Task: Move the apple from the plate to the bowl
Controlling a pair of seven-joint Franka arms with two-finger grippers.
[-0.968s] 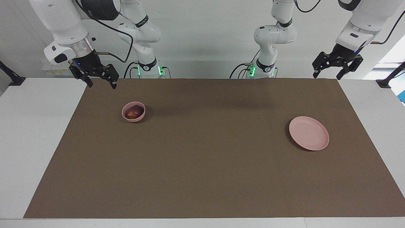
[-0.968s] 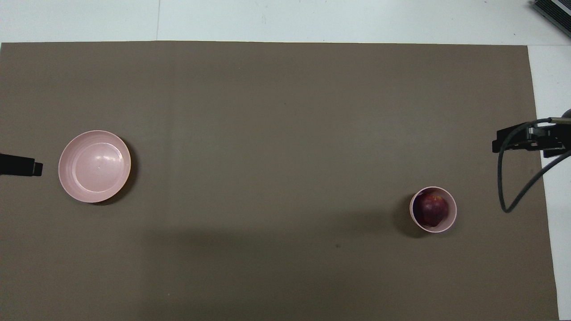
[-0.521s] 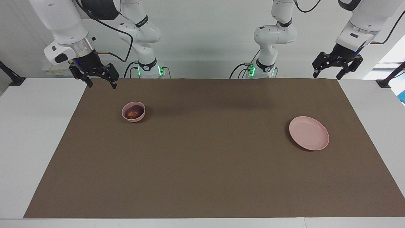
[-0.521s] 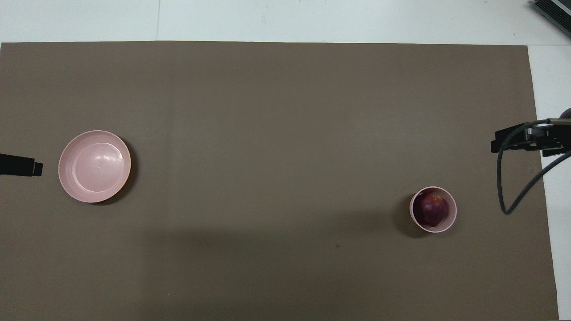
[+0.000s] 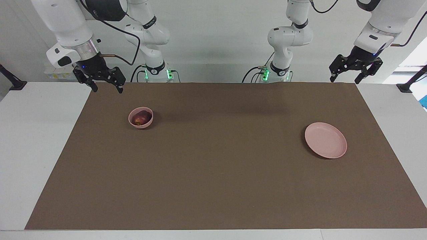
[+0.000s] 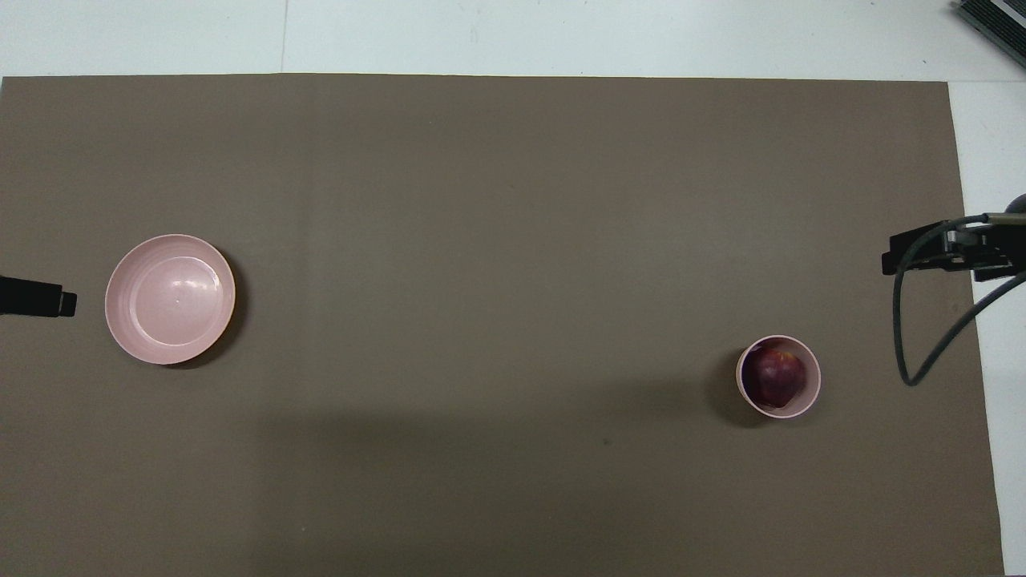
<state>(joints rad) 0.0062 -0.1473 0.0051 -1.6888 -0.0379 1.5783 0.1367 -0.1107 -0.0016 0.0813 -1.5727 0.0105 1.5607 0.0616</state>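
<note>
The dark red apple (image 5: 141,118) (image 6: 776,377) lies inside the small deep pink bowl (image 5: 148,123) (image 6: 811,393), which stands toward the right arm's end of the table. The flat pink plate (image 5: 325,144) (image 6: 170,299) sits toward the left arm's end and holds nothing. My right gripper (image 5: 105,87) hangs open over the middle of the mat's right-arm end, apart from the bowl. My left gripper (image 5: 345,80) hangs open over the middle of the mat's left-arm end, apart from the plate. Neither holds anything.
A brown mat (image 5: 217,166) covers most of the white table (image 5: 33,133). A black cable (image 6: 914,336) loops down from the right arm's wrist. A dark object (image 6: 994,20) lies at the table's corner farthest from the robots, at the right arm's end.
The right gripper has risen very slightly. The left arm, apple, bowl and plate have not moved.
</note>
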